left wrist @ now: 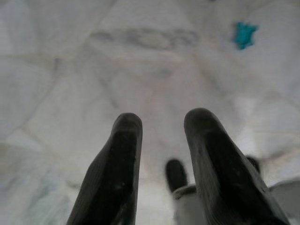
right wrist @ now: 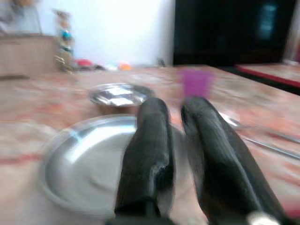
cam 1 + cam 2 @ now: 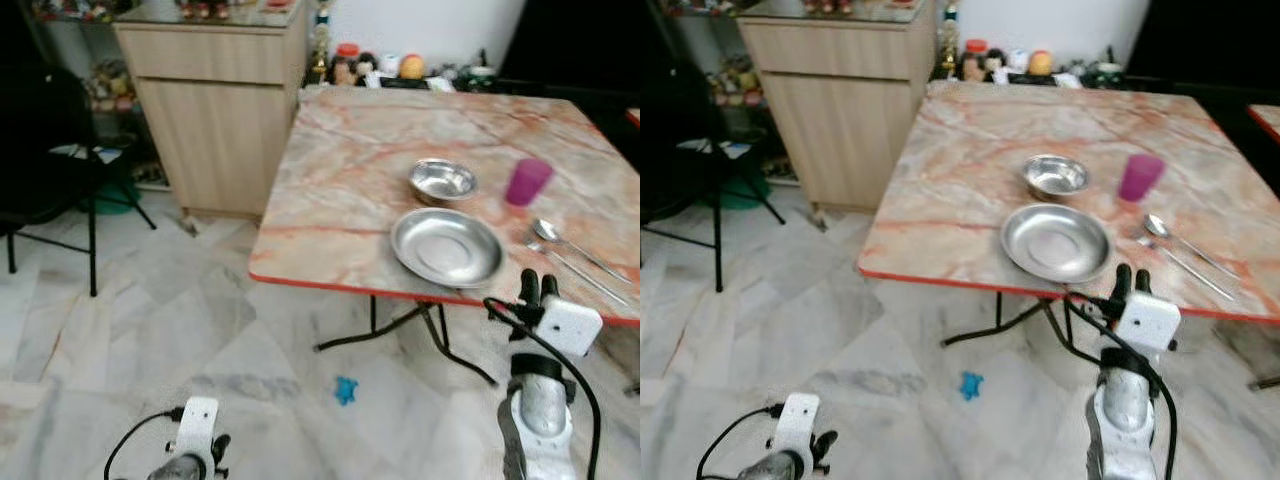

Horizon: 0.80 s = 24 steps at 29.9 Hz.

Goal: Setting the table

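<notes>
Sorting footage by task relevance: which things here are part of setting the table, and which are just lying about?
Table setting: steel plate, steel bowl, purple cup, spoon, fork.

Lying about: blue scrap on the floor, trinkets beyond the table, black chair, wooden cabinet.

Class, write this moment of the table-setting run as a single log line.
task: setting table | right claw: empty, raised at table edge near plate | left claw: open, idle, low over floor | laid: bowl, purple cup, spoon

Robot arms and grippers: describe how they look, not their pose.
Both arms are silver metal. The right arm carries a white boxy wrist block, with a black cable looping beside it, and ends in the right gripper with two long, rounded black fingers. The left gripper has the same black fingers, a white block and a thin black cable.
</notes>
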Tool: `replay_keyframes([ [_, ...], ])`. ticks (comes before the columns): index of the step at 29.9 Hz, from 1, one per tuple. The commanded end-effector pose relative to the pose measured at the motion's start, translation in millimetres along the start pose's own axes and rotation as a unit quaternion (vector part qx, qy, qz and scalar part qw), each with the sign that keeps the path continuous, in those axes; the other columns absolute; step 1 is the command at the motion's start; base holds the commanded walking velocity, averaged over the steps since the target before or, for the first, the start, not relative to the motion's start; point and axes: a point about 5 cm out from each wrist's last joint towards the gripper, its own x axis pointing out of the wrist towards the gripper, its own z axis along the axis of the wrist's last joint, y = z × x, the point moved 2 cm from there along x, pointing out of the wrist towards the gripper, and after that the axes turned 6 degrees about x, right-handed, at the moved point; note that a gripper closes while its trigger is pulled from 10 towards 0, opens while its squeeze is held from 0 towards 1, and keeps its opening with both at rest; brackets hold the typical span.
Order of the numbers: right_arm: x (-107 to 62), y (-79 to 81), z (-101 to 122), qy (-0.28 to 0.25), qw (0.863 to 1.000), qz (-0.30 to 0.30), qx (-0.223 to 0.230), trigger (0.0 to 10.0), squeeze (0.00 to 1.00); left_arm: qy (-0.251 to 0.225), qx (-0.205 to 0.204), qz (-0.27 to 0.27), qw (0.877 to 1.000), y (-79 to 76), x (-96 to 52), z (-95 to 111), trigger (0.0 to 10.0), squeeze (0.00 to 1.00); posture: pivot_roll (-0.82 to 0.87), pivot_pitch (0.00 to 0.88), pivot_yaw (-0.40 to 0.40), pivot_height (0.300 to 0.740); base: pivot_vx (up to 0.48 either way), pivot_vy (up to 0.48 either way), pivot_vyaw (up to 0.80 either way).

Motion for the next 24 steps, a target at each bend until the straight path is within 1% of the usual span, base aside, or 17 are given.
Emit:
replay_keyframes([
  [1,1.8,-10.3,0,0.006,1.0,-0.019,-0.009,10.0,0.0,0.003,0.002,-0.006,1.0,-5.1,0.6,0,10.0,0.0,-0.04,0.0,-0.024,0.74,0.337,0.0,0.0],
  [6,6.2,-4.7,4,0.008,1.0,-0.016,-0.003,10.0,0.0,0.0,-0.001,-0.004,1.0,-4.8,0.4,0,10.0,0.0,-0.04,0.0,-0.029,0.74,0.321,0.0,0.0],
  [9,6.1,-4.9,5,0.009,1.0,-0.017,-0.005,10.0,0.0,-0.002,-0.001,-0.004,1.0,-5.0,0.4,1,10.0,0.0,-0.03,0.0,-0.03,0.74,0.0,0.0,0.0],
  [12,4.0,-8.4,4,0.019,0.999,-0.032,0.007,10.0,0.0,-0.003,-0.001,-0.004,1.0,-5.5,0.7,2,10.0,0.0,-0.03,0.0,-0.03,0.74,0.0,0.0,0.0],
  [13,2.1,-11.7,4,0.023,0.999,-0.039,0.014,10.0,0.11,-0.003,-0.001,-0.004,1.0,-5.8,0.8,2,10.0,0.0,-0.04,0.0,-0.029,0.74,0.0,0.0,0.0],
  [14,2.1,-11.7,4,0.023,0.999,-0.039,0.014,10.0,0.11,-0.003,-0.001,-0.004,1.0,-5.8,0.8,2,10.0,0.0,-0.04,0.0,-0.029,0.74,0.0,0.0,0.0],
  [15,0.2,-16.4,2,0.034,0.998,-0.052,0.024,10.0,1.0,-0.003,-0.001,-0.004,1.0,-5.8,0.8,2,10.0,0.0,-0.04,0.0,-0.029,0.74,0.0,0.0,0.0],
  [16,-0.8,-18.7,2,0.038,0.997,-0.057,0.034,10.0,1.0,-0.003,-0.001,-0.004,1.0,-5.9,0.8,2,10.0,0.0,-0.04,0.0,-0.029,0.74,0.0,0.0,0.0],
  [17,-2.7,-24.2,2,0.045,0.996,-0.07,0.044,10.0,1.0,-0.002,-0.001,-0.004,1.0,-6.1,0.9,2,10.0,0.0,-0.04,0.0,-0.029,0.74,0.0,0.0,0.0],
  [19,-4.1,-29.4,4,0.05,0.994,-0.08,0.046,10.0,1.0,-0.001,0.0,-0.004,1.0,-5.9,0.9,2,10.0,0.0,-0.04,0.0,-0.028,0.74,0.0,0.0,0.0],
  [20,-4.5,-35.8,8,0.05,0.993,-0.089,0.056,10.0,1.0,0.0,0.0,-0.004,1.0,-6.0,0.9,1,10.0,0.0,-0.04,0.0,-0.026,0.74,0.0,0.0,0.0],
  [21,-4.5,-35.8,8,0.05,0.993,-0.089,0.056,10.0,1.0,0.0,0.0,-0.004,1.0,-6.0,0.9,1,10.0,0.0,-0.04,0.0,-0.026,0.74,0.0,0.0,0.0],
  [22,-2.4,-50.3,12,0.052,0.988,-0.118,0.089,10.0,1.0,0.002,0.001,-0.005,1.0,-6.0,0.7,0,10.0,0.0,-0.05,0.0,-0.025,0.74,0.0,0.0,0.0],
  [24,0.5,-60.2,13,0.059,0.982,-0.138,0.115,10.0,1.0,0.003,0.001,-0.005,1.0,-6.0,0.7,0,10.0,0.0,-0.05,0.0,-0.022,0.74,0.0,0.0,0.0],
])
